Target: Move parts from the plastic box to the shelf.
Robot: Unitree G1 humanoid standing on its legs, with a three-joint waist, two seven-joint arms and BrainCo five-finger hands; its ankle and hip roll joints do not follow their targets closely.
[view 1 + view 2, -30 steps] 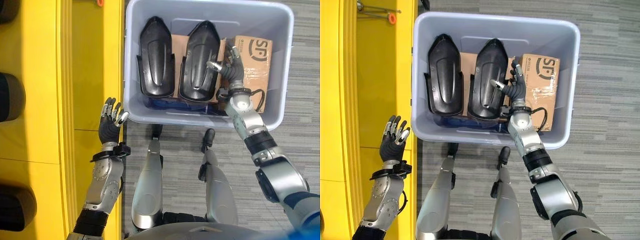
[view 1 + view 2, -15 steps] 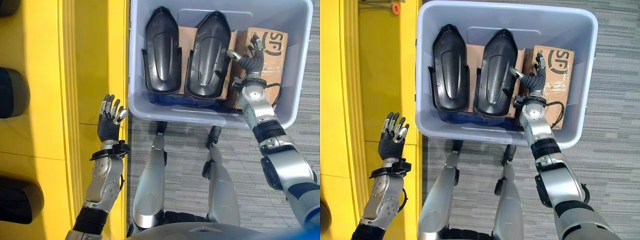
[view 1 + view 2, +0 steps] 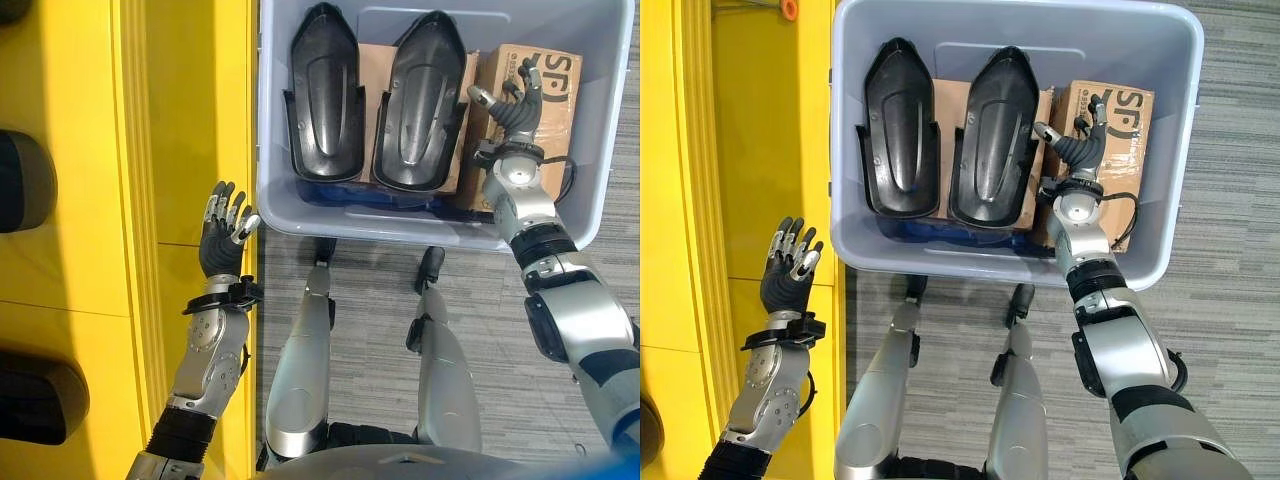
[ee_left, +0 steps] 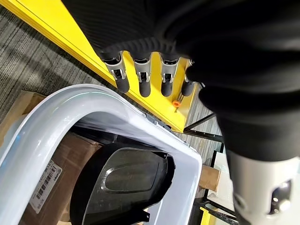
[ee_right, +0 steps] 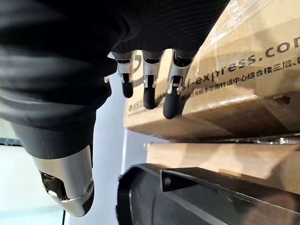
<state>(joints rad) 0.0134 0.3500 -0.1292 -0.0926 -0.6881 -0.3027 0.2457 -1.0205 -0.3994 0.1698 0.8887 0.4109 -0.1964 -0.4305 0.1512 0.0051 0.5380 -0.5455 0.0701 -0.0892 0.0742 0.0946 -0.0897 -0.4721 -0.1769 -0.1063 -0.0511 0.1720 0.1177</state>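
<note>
Right hand open over printed cardboard box.

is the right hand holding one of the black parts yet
No, the right hand hangs open over the cardboard box in the plastic box, beside the two black parts.

The plastic box is pale lavender-grey, smooth and unpatterned. Inside it stand two glossy black parts, side by side, the second just right of the first, both plain and dark all over. Behind them is brown cardboard, and at the far right a brown cardboard carton with black print and clear shiny tape. The shelf on the left is bright yellow, with rounded black shapes along its left edge. The floor is grey carpet with fine darker streaks. The right hand has silver fingers with dark tips, and the left hand matches it, with a black palm.
</note>
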